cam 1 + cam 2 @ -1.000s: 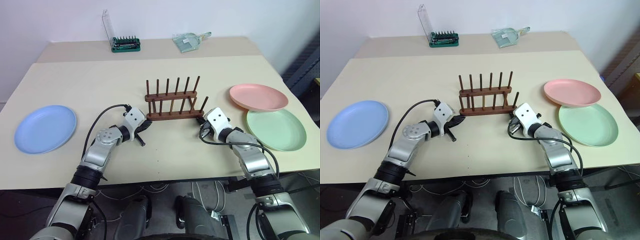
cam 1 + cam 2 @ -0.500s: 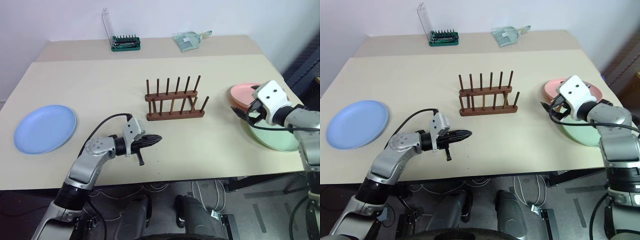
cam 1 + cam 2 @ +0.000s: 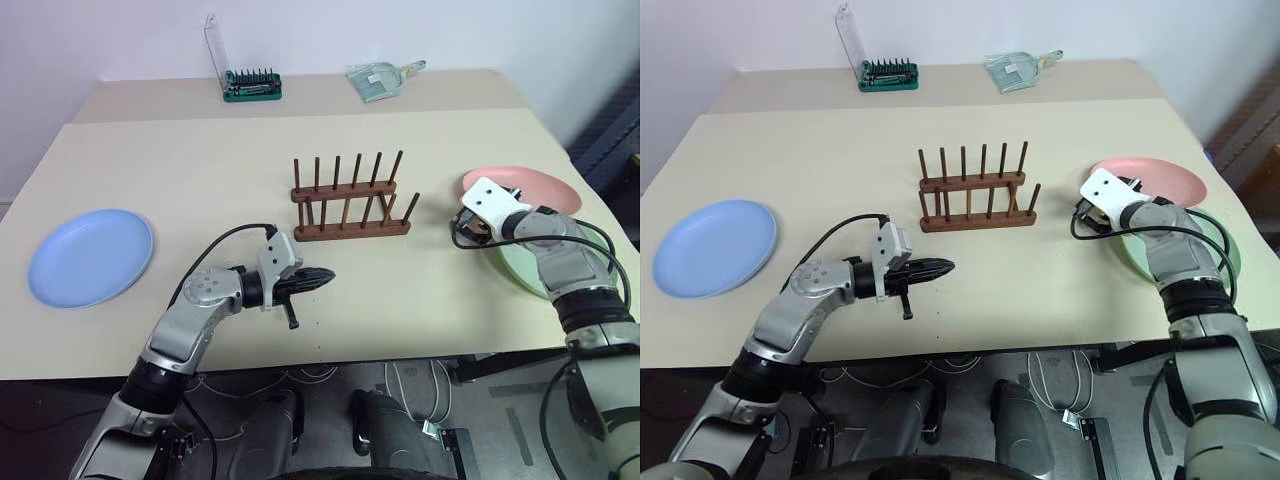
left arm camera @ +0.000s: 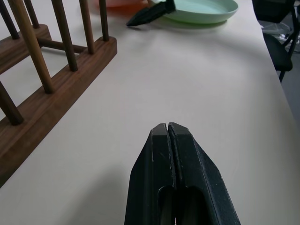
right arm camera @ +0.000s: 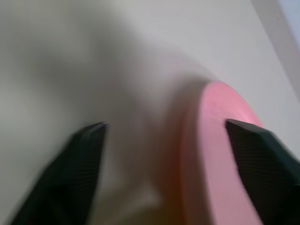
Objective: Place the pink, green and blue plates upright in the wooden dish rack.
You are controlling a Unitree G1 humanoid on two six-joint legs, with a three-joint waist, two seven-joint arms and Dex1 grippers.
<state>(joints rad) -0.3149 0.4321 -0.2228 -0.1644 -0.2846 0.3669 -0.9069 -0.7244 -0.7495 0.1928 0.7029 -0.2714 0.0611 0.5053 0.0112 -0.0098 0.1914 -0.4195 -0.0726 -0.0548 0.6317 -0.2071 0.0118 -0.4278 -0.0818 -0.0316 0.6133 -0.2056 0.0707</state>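
So the wooden dish rack (image 3: 350, 198) sits mid-table with every slot bare, none of the 3 plates in it yet. The blue plate (image 3: 91, 256) lies flat way over on the left side of the table, well apart from everything. Over on the right, the pink plate (image 3: 530, 189) rests partly on top of the green plate (image 3: 1225, 250), overlapping its far edge.

The right gripper (image 5: 164, 154) is right at the pink plate's near-left rim with its 2 fingers (image 5: 75, 168) spread wide, one on either side of the rim (the wrist shot is pretty blurry, so I can't tell if either finger actually touches the plate). It isn't gripping anything.

The left gripper (image 4: 167, 127) is clenched tight with nothing in it, fingers pressed together, pointing across toward the right and hovering just above the bare table in front of the rack's near-left corner.

At the back edge there's a green bit case (image 3: 252, 87) with its clear lid standing up, and a clear dustpan (image 3: 377, 80).
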